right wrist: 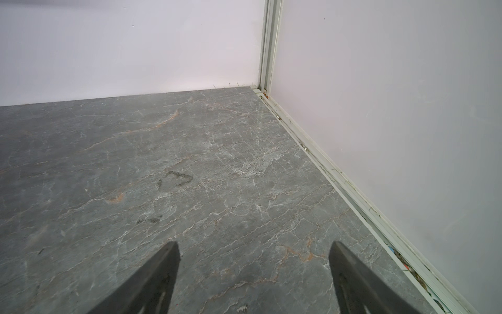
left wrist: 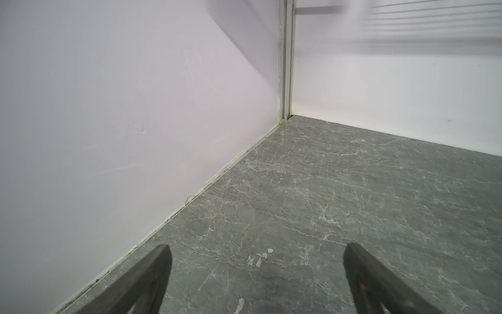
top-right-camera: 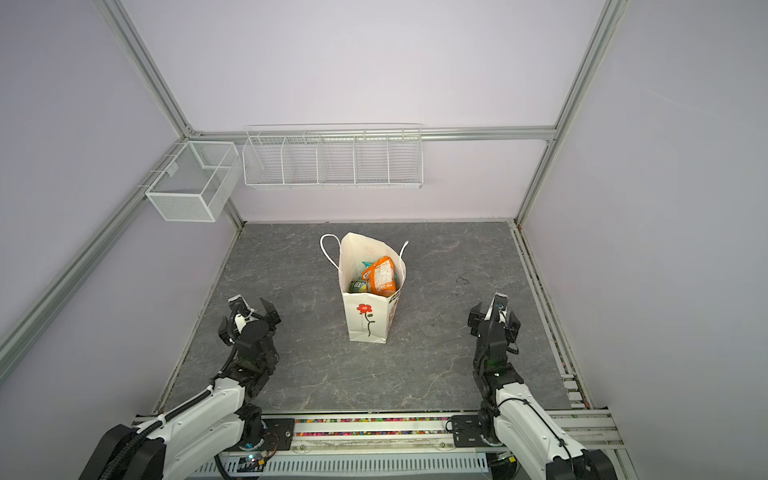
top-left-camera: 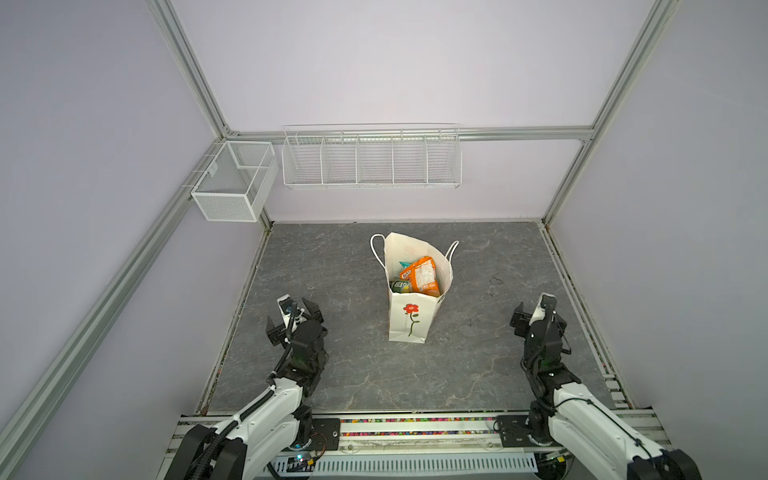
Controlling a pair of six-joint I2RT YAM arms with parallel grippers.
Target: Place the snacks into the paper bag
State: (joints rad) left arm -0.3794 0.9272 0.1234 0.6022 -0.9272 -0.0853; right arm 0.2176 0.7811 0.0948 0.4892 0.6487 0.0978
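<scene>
In both top views the white paper bag [top-left-camera: 409, 322] [top-right-camera: 368, 322], printed with a red flower, stands upright and open at mid-table. Snacks show inside its mouth: an orange packet [top-left-camera: 422, 276] [top-right-camera: 380, 276], a green one [top-left-camera: 400, 286] [top-right-camera: 357, 286] and a teal corner [top-left-camera: 404, 263] [top-right-camera: 368, 264]; anything deeper is hidden. My left gripper [top-left-camera: 291, 318] [top-right-camera: 246, 320] [left wrist: 258, 246] hangs open and empty to the bag's left, apart from it. My right gripper [top-left-camera: 539, 318] [top-right-camera: 494, 320] [right wrist: 254, 242] is open and empty to the bag's right. Both wrist views show only bare tabletop between the jaws.
A white wire basket [top-left-camera: 372, 160] with dividers hangs on the back wall and a white mesh box [top-left-camera: 232, 183] on the left wall, above the grey marbled table [top-left-camera: 332, 374]. Lilac walls close in the table on the left, back and right. An aluminium rail runs along the front edge.
</scene>
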